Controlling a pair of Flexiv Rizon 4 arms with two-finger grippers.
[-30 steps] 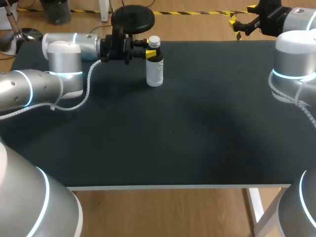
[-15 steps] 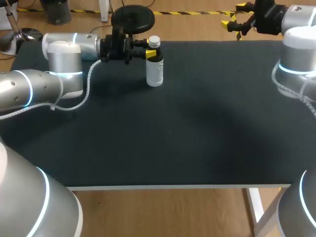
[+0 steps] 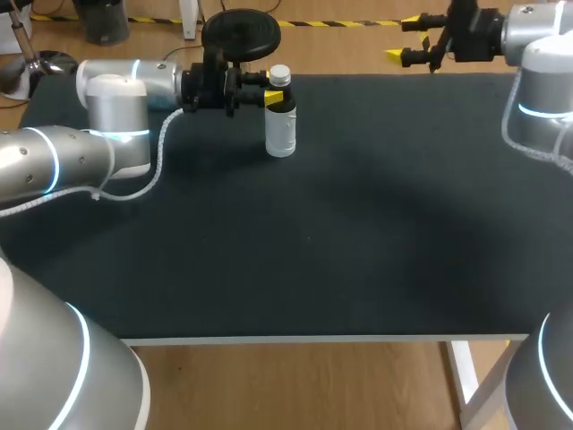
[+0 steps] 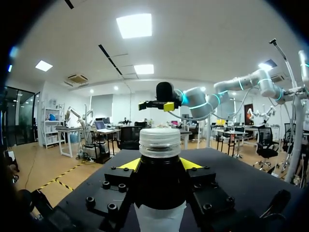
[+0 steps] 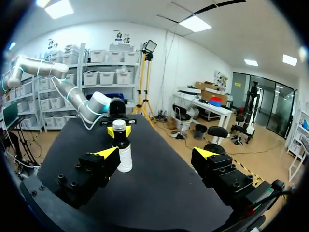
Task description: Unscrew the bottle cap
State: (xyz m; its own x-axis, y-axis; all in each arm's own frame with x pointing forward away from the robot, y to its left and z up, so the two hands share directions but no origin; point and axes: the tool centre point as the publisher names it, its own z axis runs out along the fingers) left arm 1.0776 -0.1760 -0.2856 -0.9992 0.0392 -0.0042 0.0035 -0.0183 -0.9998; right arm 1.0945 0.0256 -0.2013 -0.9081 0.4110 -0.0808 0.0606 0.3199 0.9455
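A dark-topped table (image 3: 313,242) carries a dark bottle (image 3: 280,134) standing upright near its far edge.

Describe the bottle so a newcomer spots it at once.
On the black table, look to the far left part, where the left gripper comes in sideways. The bottle stands upright between its yellow tips: white-labelled body, dark neck, white ribbed cap.

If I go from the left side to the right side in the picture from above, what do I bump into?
Left arm → bottle → right gripper → right arm.
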